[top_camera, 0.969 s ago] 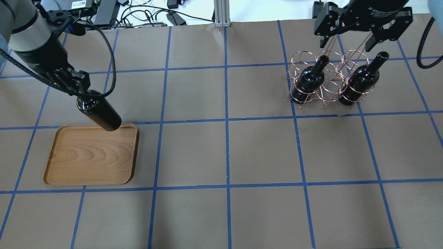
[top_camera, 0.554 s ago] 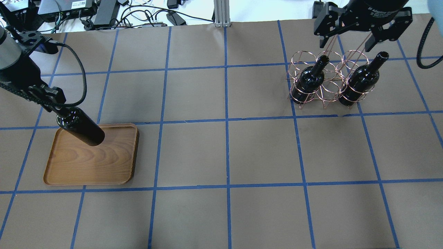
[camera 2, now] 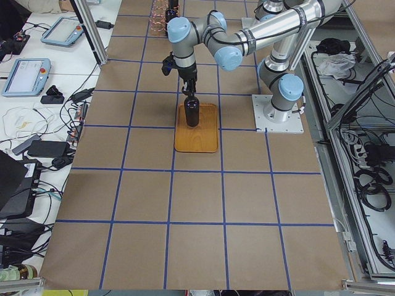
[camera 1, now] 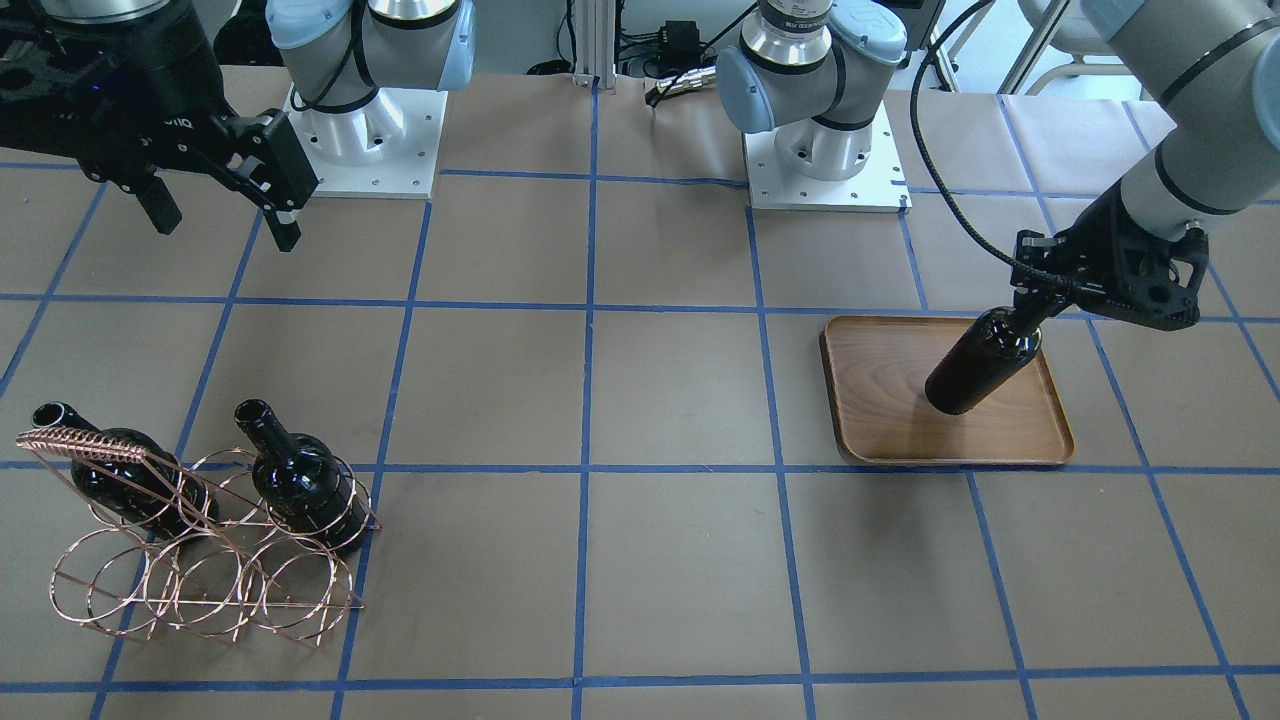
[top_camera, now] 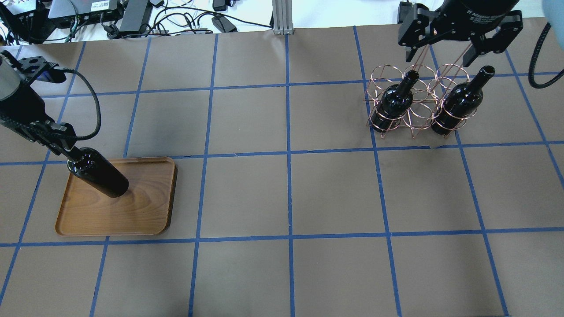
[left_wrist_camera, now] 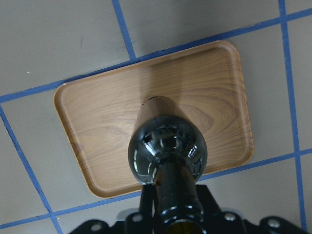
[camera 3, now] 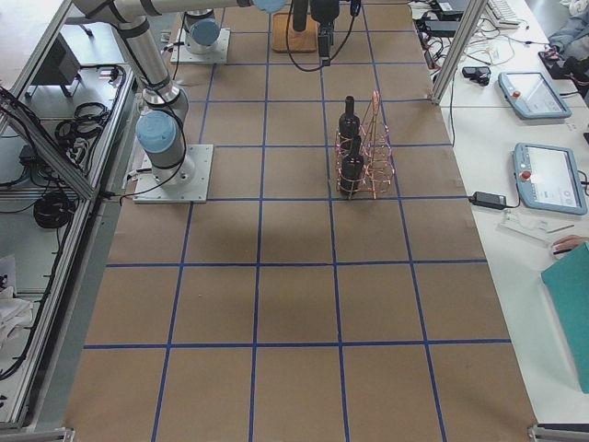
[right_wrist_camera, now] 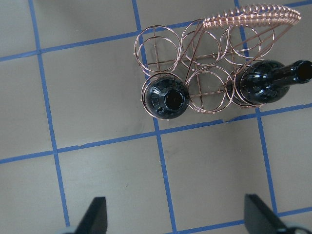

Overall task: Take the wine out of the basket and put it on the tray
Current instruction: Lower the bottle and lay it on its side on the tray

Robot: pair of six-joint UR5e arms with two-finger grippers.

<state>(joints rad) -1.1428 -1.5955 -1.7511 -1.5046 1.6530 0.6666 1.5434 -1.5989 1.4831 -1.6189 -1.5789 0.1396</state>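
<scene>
Glossy black wine is over the grainy wooden tray, 8 o'clock on the counter. Can't tell if it's touching. Left end effector is clamped on its neck. Right end effector, half cropped, is spread apart above the copper wire basket.

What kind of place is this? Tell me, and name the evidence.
Probably a robotics lab or test cell: a left arm and right arm bolted to a paper-covered table with a blue tape grid, and teach pendants on the side bench.
</scene>
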